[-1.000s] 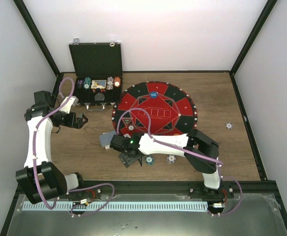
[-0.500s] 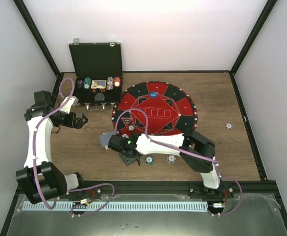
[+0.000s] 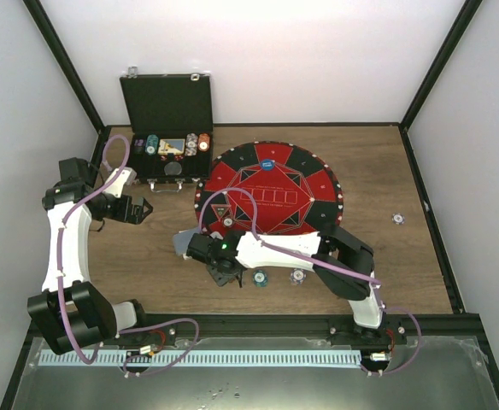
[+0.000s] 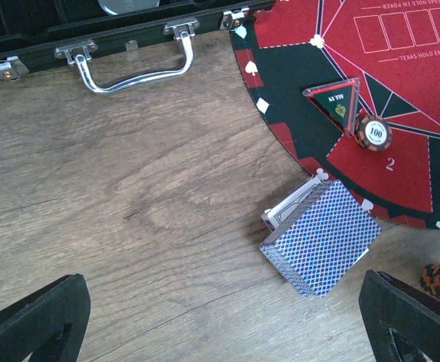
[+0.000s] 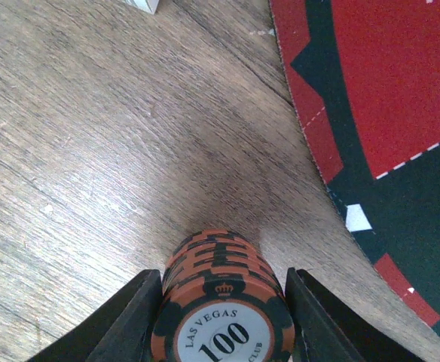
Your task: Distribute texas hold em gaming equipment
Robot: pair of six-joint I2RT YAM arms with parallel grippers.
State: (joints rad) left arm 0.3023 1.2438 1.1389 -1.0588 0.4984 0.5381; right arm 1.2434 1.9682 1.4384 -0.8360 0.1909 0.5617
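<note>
Right wrist view: the bottom edge cuts the brown-red chip stack (image 5: 224, 302), so you cannot count its chips, and the flanking fingers (image 5: 133, 320) show only their inner edges. Top view: the right gripper (image 3: 224, 273) hides that stack from you. The lone chip (image 3: 397, 219) far right is too small to read. Left wrist view: the top edge crops the case (image 4: 92, 26), and the right edge crops the mat (image 4: 431, 98).

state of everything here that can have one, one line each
case, open, lid up
left gripper, open, empty
right gripper, shut on chip stack
chip stack, stacked, held between the fingers
deck, face down, skewed at the mat's edge
teal chip, lying flat, loose
</note>
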